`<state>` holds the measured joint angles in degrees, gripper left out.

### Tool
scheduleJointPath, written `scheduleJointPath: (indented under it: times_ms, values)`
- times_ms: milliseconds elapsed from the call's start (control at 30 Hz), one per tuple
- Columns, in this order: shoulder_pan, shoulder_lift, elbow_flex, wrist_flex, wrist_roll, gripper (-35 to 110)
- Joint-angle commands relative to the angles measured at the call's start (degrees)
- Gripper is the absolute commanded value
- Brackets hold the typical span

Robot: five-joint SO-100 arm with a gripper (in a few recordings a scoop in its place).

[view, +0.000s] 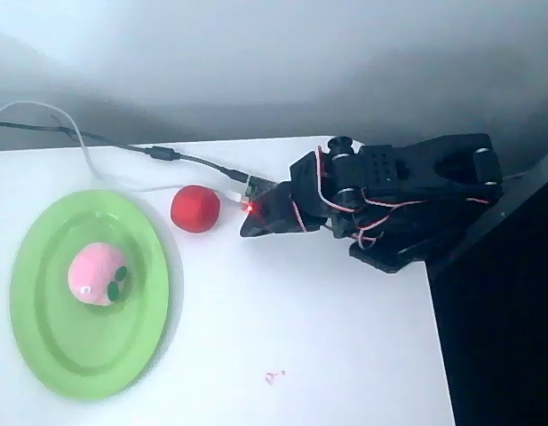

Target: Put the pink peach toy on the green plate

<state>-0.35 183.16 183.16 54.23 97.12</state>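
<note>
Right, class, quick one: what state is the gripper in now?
Gripper: holds nothing; open or shut cannot be told. The pink peach toy lies on the green plate.

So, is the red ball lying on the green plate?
No, the red ball lies on the white table, beside the green plate that holds the pink peach toy.

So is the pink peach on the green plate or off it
On it. The pink peach lies inside the rim of the green plate, left of the red ball.
</note>
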Motion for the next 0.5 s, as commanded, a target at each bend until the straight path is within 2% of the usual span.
scheduleJointPath:
  times_ms: [0, 100, 233, 300, 467]
  values:
    - [0.5, 3.3, 4.0, 0.9, 1.1, 0]
    - [0.8, 5.9, 4.5, 4.9, -0.1, 0]
    - [1.0, 12.6, 4.6, 18.1, -4.0, 0]
    - [0.8, 12.7, 4.6, 19.7, -9.6, 0]
    - [-1.0, 12.7, 4.6, 19.8, -10.7, 0]
